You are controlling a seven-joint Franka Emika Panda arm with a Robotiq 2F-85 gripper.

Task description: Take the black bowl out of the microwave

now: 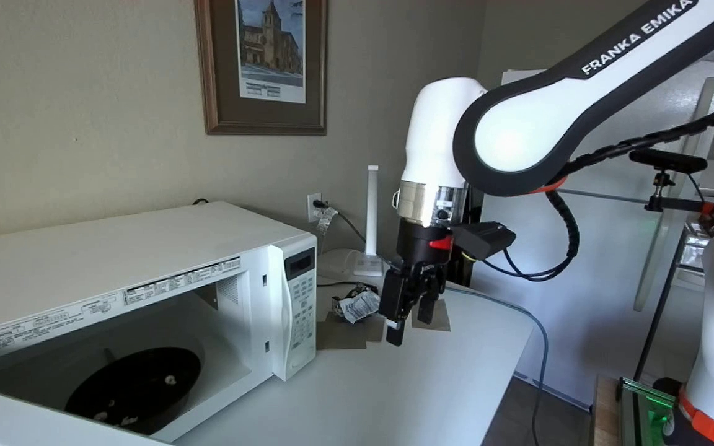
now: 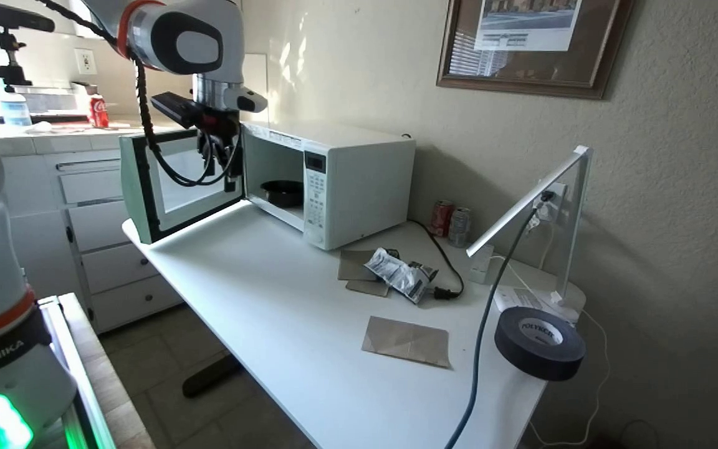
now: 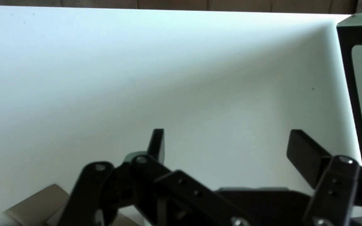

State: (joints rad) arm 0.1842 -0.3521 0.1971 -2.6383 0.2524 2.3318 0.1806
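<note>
Gripper (image 3: 226, 142) spread outside microwave (image 2: 368, 187), black bowl (image 1: 137, 378) well apart inside, pale specks (image 1: 171, 379) indistinct

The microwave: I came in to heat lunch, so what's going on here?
A Franka Emika arm is apparently meant to take the black bowl out of the microwave. Its claw hangs open over the white table, holding nothing. The microwave door stands open, with the black bowl inside.
</note>
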